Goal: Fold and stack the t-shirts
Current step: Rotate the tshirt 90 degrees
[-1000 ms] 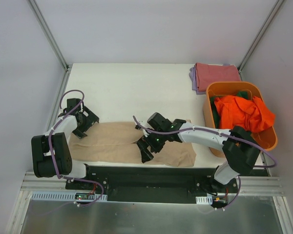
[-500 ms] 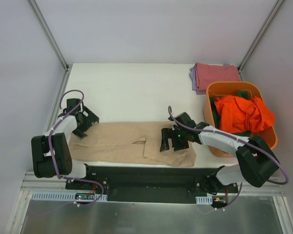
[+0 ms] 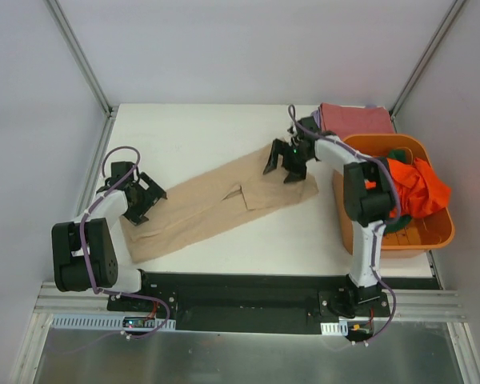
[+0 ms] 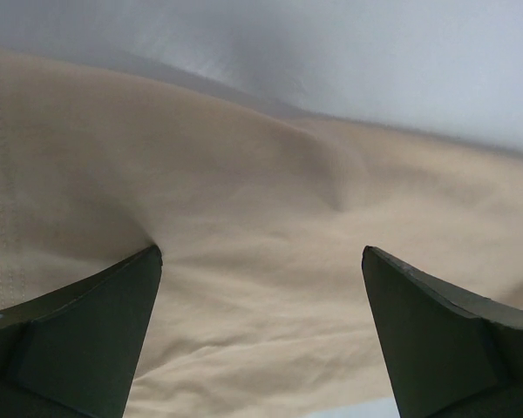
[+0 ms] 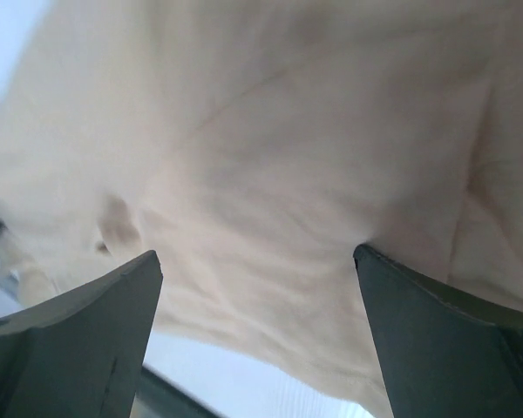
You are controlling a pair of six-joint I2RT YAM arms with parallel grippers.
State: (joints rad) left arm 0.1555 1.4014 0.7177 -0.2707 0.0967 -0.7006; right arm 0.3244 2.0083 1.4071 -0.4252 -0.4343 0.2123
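— Two arms on one shirt? Why hold both ends?
— Because the beige t-shirt [image 3: 216,204] is a long narrow band, slanting across the table [image 3: 200,132] from about 8 o'clock up to 2 o'clock. The left gripper [image 3: 148,204] sits over the 8 o'clock end and the right gripper [image 3: 282,170] over the 2 o'clock end. My guess is they want the band flat and straight so the next fold lands cleanly.
— Are they pinching it?
— It doesn't look so. In each wrist camera the fingers [image 4: 78,340] stand wide apart, with tan cloth filling the gap and nothing clamped between them. Whether the tips press on the cloth or hang just above it, I cannot tell.
— And that notch halfway along the band?
— A fold edge, I'd say, perhaps a sleeve turned in. So the sides look done, and the fold along its length is left.
— Where does it go afterwards?
— Probably the pile in the 1 o'clock corner, where a dusty red shirt [image 3: 356,120] lies folded on a lavender one [image 3: 315,126], just beyond the right gripper. That may be why this end lies up that way.
— And the rest?
— They're in the orange tub [image 3: 382,138] at 3 o'clock. A bright orange shirt [image 3: 412,188] is bunched on top, with a dark green one [image 3: 399,153] peeking out beneath, neither folded yet.
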